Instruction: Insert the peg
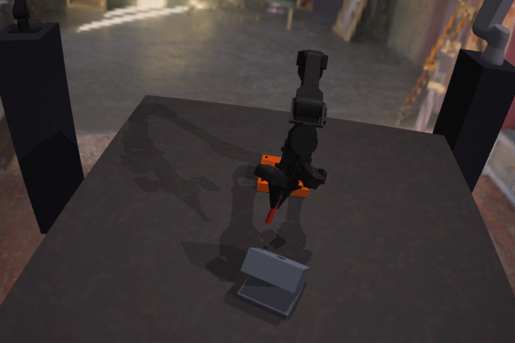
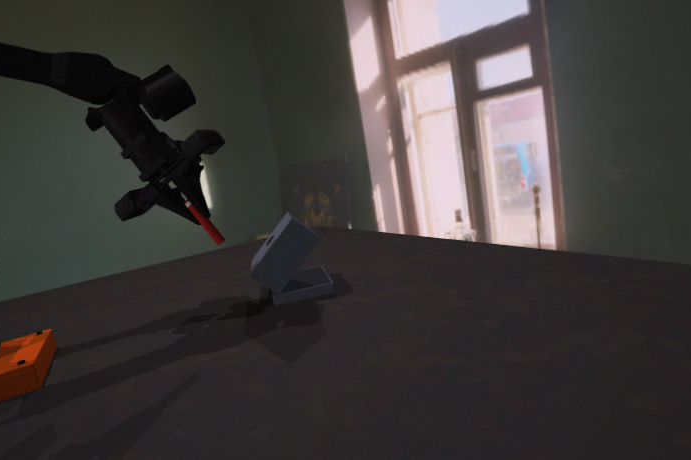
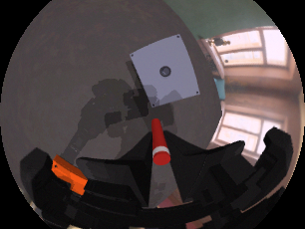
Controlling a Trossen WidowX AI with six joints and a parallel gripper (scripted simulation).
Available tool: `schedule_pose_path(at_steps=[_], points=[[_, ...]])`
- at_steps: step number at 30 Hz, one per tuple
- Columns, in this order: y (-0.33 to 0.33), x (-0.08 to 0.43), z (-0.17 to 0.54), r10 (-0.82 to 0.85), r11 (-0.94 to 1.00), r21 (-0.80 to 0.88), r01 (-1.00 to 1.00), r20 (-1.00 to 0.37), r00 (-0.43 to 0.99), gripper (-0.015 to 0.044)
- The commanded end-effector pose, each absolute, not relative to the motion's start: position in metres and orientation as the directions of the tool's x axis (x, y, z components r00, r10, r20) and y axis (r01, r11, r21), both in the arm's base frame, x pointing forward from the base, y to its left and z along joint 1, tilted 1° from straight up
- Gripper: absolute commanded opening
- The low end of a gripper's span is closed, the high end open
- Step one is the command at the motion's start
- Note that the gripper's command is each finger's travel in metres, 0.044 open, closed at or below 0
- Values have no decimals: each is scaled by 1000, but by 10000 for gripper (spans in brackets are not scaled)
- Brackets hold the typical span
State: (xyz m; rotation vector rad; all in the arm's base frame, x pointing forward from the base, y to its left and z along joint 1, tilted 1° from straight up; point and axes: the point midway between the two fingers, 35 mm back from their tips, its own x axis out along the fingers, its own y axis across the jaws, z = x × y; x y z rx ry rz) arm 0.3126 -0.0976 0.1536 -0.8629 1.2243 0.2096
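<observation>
Exterior view: pale-framed window upper right, green wall behind; dark mottled tabletop below; black gripper clasps red cylindrical peg.

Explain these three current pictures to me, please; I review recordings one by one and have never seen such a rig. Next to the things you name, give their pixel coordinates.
The machine is one black robot arm on an orange base (image 1: 263, 186) (image 2: 9, 379) (image 3: 67, 174), ending in a two-fingered gripper (image 1: 277, 203) (image 2: 200, 216) (image 3: 157, 134). The top picture looks down across the table (image 1: 367, 242) (image 2: 492, 352) (image 3: 55, 65), facing the arm; the exterior one looks from the side; the round, bulging one comes from the wrist, past the fingers. On the table stands a grey block with a sloped panel (image 1: 272, 271) (image 2: 280, 254) (image 3: 179, 80), whose face has a round hole (image 2: 270, 239) (image 3: 164, 71). The fingers hold a red peg (image 1: 270, 216) (image 2: 209, 227) (image 3: 157, 133) with a white band, tilted, in the air, outside the hole.
</observation>
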Motion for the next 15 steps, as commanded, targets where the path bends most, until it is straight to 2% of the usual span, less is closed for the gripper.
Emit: schedule_pose_path(at_steps=[1, 15], points=[[-93, 314, 157, -307, 645, -492, -585, -868, 391, 0], [-77, 323, 166, -321, 554, -562, -615, -825, 465, 0]])
